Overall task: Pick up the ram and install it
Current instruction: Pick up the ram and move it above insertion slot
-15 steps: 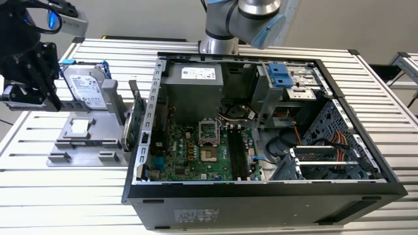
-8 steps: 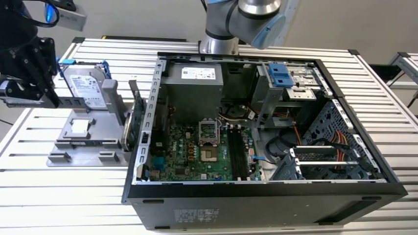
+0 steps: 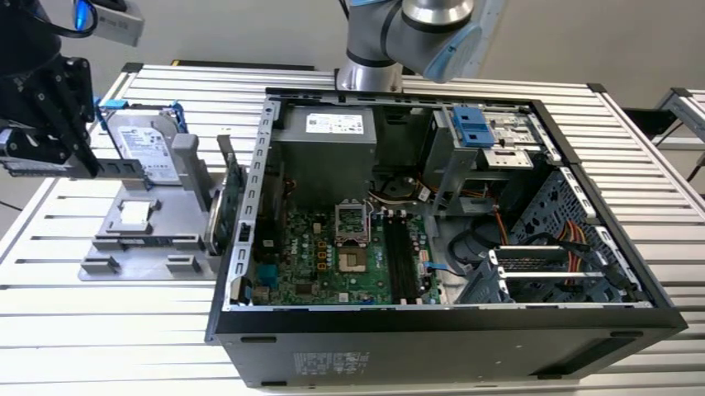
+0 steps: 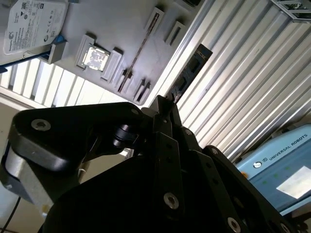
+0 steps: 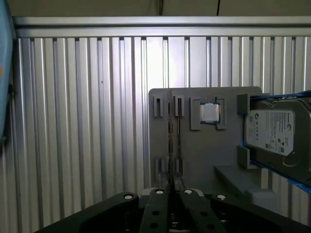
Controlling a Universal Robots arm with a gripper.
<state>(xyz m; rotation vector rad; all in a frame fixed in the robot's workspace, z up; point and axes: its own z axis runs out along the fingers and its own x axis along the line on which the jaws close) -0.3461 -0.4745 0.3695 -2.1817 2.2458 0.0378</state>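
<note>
- The slatted aluminium table (image 3: 132, 346) carries everything. Its top is ribbed with long parallel grooves.
- A black metal computer case (image 3: 441, 351) lies on its side with the panel off. It takes up the table from the middle to the edge at the exterior view's right. Inside it we see a green motherboard (image 3: 319, 256), a boxy grey power supply (image 3: 330, 153) and a perforated drive cage (image 3: 573, 206).
- A flat grey fixture plate (image 3: 144, 247) sits beside the case, near the table's edge at the exterior view's left. It holds 4 parts.
- A silver hard drive (image 3: 144, 144) with blue plastic along its sides leans in the plate's cradle.
- A green expansion card (image 3: 224, 210) stands on edge at the side of the plate nearest the case.
- The black gripper (image 3: 55, 161) hangs over the plate's outer side. Its fingers are drawn narrow and pinch the ram.
- The ram (image 3: 105, 169) is a thin dark stick held in the air above the plate. It stands on 1 long edge, with its long axis level and running along the table's ribs.
- In the second wrist view the ram (image 4: 192, 68) reaches straight out from the fingertips. In the first wrist view we see it edge-on as a fine line (image 5: 171, 141) over the plate.
- A small square CPU chip (image 5: 210, 112) with a shiny top lies in a recess of the plate.
</note>
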